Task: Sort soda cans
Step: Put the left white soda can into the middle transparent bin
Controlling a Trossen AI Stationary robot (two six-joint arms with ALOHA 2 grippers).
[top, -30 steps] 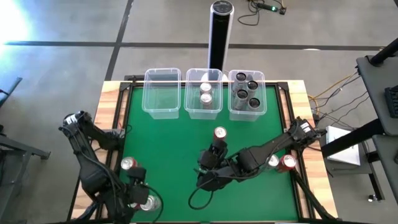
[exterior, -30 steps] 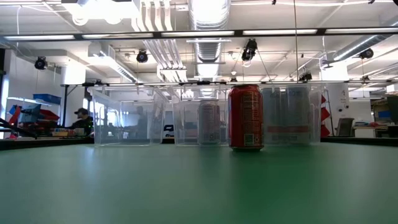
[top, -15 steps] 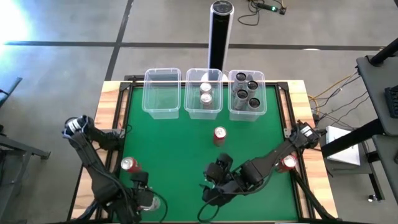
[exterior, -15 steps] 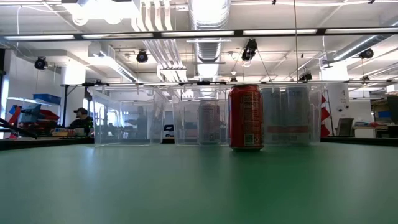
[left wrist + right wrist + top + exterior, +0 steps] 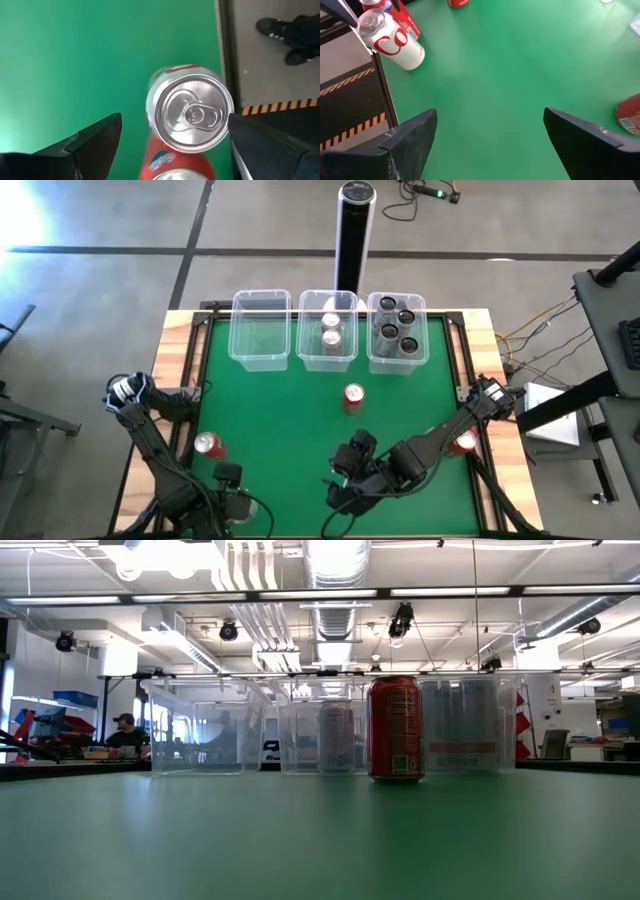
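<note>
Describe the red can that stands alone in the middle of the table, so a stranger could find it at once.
Start at the three clear tubs along the far edge of the green table. Just in front of the middle and right tubs one red can stands upright. No other can or gripper touches it; the remaining loose cans sit near the table's edges.

little readable text, large red "Co" on the white can

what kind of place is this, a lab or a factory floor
Most likely a robotics lab or open workshop: exposed ceiling ducts and strip lights, a person at a desk, and a green test table.
</note>
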